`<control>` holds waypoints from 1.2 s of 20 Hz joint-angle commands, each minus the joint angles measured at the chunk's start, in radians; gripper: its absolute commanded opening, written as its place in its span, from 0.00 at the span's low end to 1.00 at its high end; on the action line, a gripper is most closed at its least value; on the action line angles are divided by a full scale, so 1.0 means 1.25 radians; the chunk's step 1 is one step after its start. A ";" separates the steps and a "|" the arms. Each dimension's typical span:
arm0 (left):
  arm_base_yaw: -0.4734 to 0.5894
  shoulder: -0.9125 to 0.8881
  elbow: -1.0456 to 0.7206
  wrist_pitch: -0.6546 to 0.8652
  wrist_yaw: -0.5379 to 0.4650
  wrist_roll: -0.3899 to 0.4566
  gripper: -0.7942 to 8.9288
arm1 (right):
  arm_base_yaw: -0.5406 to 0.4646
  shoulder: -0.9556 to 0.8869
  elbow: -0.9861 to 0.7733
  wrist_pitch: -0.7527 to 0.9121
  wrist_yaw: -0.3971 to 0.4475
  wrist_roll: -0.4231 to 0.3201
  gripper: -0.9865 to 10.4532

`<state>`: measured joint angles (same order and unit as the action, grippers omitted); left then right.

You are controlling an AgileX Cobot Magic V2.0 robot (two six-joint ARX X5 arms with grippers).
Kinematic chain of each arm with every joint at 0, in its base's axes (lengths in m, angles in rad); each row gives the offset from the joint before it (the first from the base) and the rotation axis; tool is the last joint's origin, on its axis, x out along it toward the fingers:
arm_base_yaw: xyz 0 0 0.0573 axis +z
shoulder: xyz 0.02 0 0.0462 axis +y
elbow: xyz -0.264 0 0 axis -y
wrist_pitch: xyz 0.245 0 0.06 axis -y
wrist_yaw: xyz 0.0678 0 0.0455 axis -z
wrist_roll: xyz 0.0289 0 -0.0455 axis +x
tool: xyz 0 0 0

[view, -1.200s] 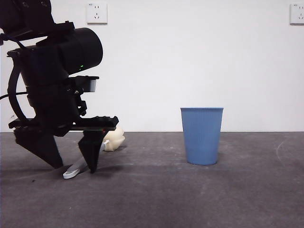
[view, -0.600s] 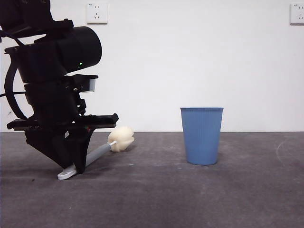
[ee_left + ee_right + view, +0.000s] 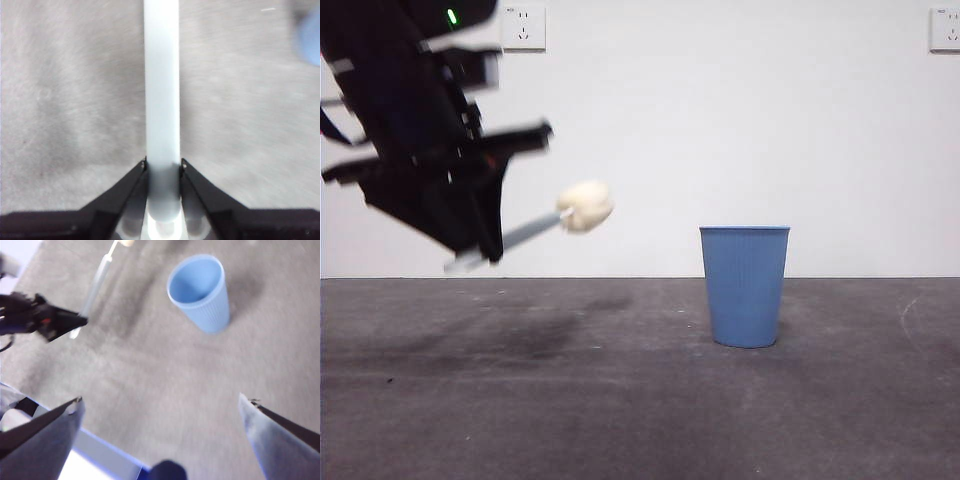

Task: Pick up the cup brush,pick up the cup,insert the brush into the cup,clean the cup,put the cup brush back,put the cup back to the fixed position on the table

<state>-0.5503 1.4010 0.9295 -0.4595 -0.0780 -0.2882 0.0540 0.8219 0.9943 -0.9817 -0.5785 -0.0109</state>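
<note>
In the front view, the cup brush [image 3: 535,231] hangs in the air at the left, well above the table [image 3: 640,410]. Its cream sponge head [image 3: 585,206] points toward the cup, and its pale loop end sticks out below the jaws. My left gripper [image 3: 485,248] is shut on the grey handle [image 3: 161,100], jaws pressed to both sides. The blue ribbed cup [image 3: 745,286] stands upright and untouched on the table to the right. My right gripper [image 3: 161,402] hovers high with its jaws wide open, looking down at the cup [image 3: 200,292] and the brush [image 3: 97,282].
Two wall sockets [image 3: 523,27] [image 3: 945,28] sit high on the white back wall. In the right wrist view, the table's near edge [image 3: 100,450] runs just past the jaws. The left arm's dark bulk fills the front view's upper left corner.
The left gripper closed on the brush handle, then rose with it. The brush has left the table and now hangs tilted in the air. The cup has not moved.
</note>
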 commanded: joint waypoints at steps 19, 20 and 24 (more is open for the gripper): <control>0.002 -0.411 -0.004 -0.205 0.046 0.081 0.07 | 0.168 0.329 -0.379 0.826 0.134 0.070 0.63; 0.002 -0.411 -0.004 -0.205 0.046 0.082 0.07 | 0.175 0.360 -0.379 0.858 0.138 0.061 0.63; 0.002 -0.411 -0.004 -0.211 0.045 0.085 0.07 | 0.206 0.493 -0.379 1.032 0.178 0.052 0.63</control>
<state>-0.5503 0.8883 0.9295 -0.7258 -0.0227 -0.1963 0.3099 1.4384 0.5335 0.3027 -0.3553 0.0635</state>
